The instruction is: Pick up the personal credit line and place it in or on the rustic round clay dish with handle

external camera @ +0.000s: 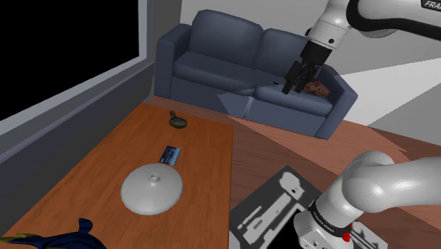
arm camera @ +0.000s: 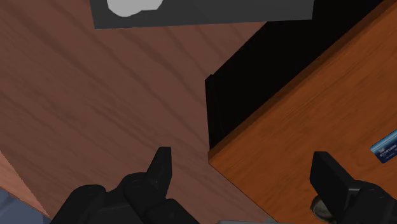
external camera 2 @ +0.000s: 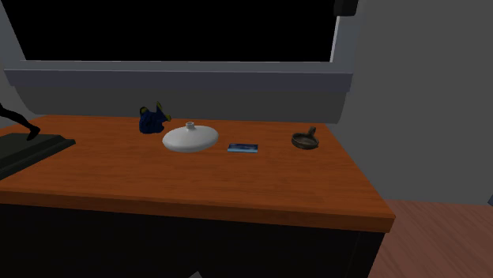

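Shoulder view: black two-finger gripper is hovering upper right, jaws spread and empty, likely in the reach step. Next is needing descent onto small flat blue card lying mid-frame, below dark round handled dish.

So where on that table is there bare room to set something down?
The wide strip of table along the second exterior view's near edge is bare. Small gaps lie between the white lid, blue card and dark dish. It is crowded by the blue object and the dark base.
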